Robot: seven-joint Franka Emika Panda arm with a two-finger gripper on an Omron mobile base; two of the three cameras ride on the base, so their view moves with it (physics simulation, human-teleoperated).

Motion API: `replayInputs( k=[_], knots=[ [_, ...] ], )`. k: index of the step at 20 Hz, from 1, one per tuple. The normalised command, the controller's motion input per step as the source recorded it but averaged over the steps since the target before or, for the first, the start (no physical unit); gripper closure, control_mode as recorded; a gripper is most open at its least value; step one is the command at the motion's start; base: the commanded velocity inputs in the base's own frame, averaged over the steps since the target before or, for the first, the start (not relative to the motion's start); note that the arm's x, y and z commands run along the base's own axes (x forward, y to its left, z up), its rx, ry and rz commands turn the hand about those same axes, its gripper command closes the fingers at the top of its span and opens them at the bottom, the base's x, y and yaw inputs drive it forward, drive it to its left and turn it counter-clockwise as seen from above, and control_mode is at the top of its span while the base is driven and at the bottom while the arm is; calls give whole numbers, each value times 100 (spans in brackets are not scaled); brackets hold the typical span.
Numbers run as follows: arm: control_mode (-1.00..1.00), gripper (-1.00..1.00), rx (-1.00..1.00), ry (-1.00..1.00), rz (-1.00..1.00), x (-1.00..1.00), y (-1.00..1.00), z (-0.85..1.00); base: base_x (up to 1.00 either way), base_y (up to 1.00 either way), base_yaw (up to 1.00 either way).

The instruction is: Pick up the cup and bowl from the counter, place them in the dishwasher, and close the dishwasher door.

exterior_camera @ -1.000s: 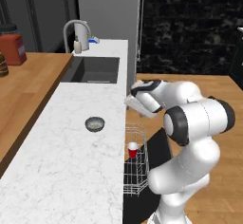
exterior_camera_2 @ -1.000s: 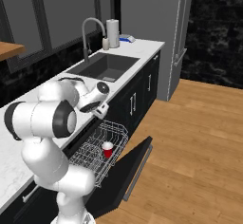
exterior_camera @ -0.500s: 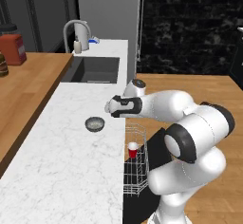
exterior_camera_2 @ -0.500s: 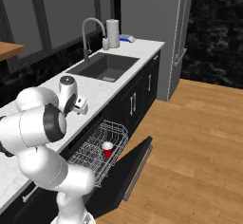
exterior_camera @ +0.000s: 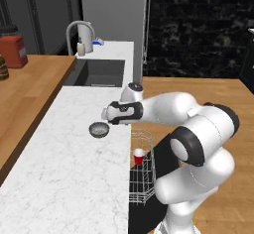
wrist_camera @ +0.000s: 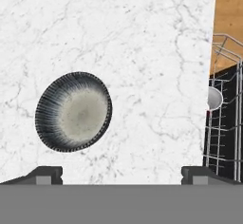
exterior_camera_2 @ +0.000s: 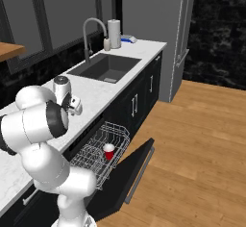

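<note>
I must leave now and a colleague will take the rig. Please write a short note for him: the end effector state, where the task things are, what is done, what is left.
End effector: open, empty, above the counter, beside the bowl.
Bowl: on the counter, not yet grasped.
Cup: upright in the rack of the dishwasher.
Dishwasher door: open, folded down.
Done: cup placed.
Left: grasp the bowl, put it in the rack, close the door.
</note>
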Motion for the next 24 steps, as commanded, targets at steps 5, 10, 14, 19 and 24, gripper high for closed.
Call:
replayInputs(
  k=[5,10,14,19,24],
  knots=[
    [-100,-100,-4,9,0,9,41,-25,0,0,0],
    [-100,-100,-1,8,0,26,28,-31,0,0,0],
    [-100,-100,0,7,0,36,9,-36,0,0,0],
    [-100,-100,0,5,0,27,4,-35,0,0,0],
    [-100,100,0,1,0,2,17,-39,0,0,0]
  ],
)
